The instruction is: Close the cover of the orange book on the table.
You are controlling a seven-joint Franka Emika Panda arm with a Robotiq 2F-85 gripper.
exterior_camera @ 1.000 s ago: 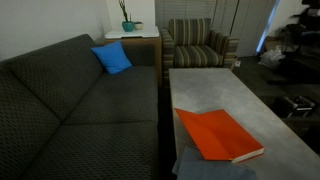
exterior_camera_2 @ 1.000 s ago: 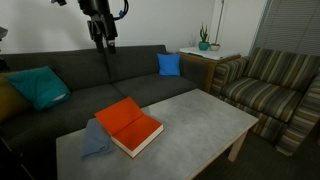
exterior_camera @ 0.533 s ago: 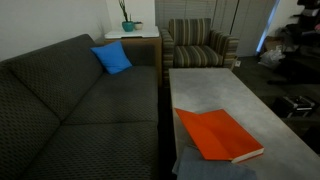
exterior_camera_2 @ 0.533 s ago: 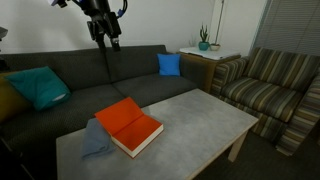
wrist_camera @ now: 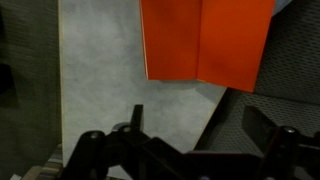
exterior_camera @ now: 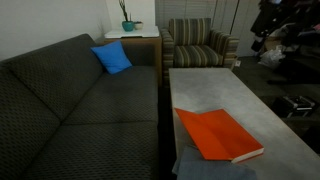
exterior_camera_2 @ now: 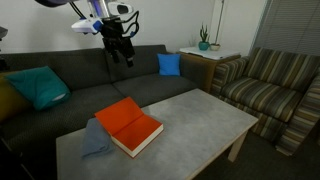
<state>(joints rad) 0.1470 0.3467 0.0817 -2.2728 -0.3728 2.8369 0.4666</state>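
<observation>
The orange book (exterior_camera_2: 128, 125) lies flat on the grey stone-like table (exterior_camera_2: 205, 118), near the sofa-side end; it also shows in an exterior view (exterior_camera: 218, 135). In the wrist view the book (wrist_camera: 205, 38) fills the top of the picture, and a crease splits its orange surface into two panels; the cover (wrist_camera: 172, 38) is the wider panel. My gripper (exterior_camera_2: 124, 52) hangs high above the table, well away from the book. In the wrist view the gripper (wrist_camera: 200, 128) is open and empty, its dark fingers (wrist_camera: 135, 118) wide apart.
A grey cloth (exterior_camera_2: 94, 138) lies against the book at the table's end. A dark sofa (exterior_camera_2: 70, 95) runs along the table, with a blue cushion (exterior_camera_2: 169, 64) and a teal cushion (exterior_camera_2: 38, 86). A striped armchair (exterior_camera_2: 268, 85) stands beyond.
The arm has swung to the right and lowered a little above the table, and a dark blurred shape has come into the top right of one exterior view. The book has not moved.
</observation>
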